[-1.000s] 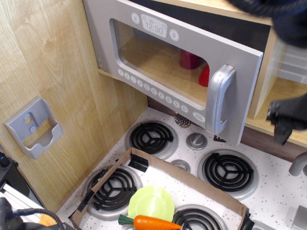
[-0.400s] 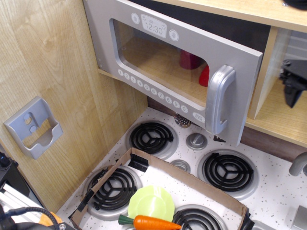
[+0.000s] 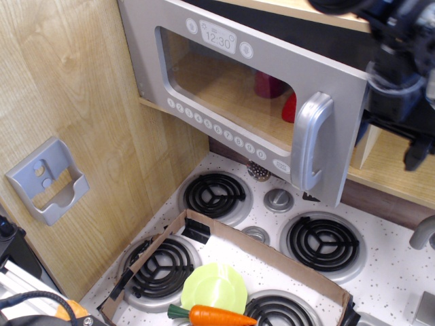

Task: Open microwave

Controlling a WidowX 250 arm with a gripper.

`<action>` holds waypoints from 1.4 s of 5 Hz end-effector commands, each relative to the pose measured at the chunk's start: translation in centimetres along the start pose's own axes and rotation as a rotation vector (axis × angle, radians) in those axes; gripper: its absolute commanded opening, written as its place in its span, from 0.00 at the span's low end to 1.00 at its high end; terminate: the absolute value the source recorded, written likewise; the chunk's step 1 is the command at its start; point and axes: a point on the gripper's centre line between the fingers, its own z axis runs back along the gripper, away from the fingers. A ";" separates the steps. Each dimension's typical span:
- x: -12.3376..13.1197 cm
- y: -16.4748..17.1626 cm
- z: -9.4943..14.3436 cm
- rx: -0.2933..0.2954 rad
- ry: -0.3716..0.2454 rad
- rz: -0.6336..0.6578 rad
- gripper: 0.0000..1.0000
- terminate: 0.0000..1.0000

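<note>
Hanging over the back of the counter, the microwave [image 3: 272,102] has its wide grey door swung partly out, the hinge side toward the left wall and the free edge angled toward the right. That stance makes sense: the chunky silver handle [image 3: 311,139] sits on the free edge, so a pull there levers the door around its left hinge. Through the clear window I can make out something red on the wooden floor inside.

The gripper [image 3: 401,115] is a dark, blurred bulk up near the back right corner, just beside the door's free edge and behind it, next to the open shelf [image 3: 401,170]. Whether its fingers are spread or pinched together I cannot tell; the blur hides them, and nothing appears to be held. My guess is that it sits behind the edge in order to push the door wider from the inside face.

A second ago the arm was lower and farther right, a small dark shape at the right edge over the shelf. A moment later it was higher up there. Now it is much closer to the door and fills far more of that corner. The door itself has not shifted. The green plate [image 3: 213,288] and carrot [image 3: 221,316] in the cardboard tray [image 3: 272,252] near the front edge lie exactly as before.
</note>
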 end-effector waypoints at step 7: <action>-15.7 9.2 6.5 0.122 0.051 0.423 1.00 0.00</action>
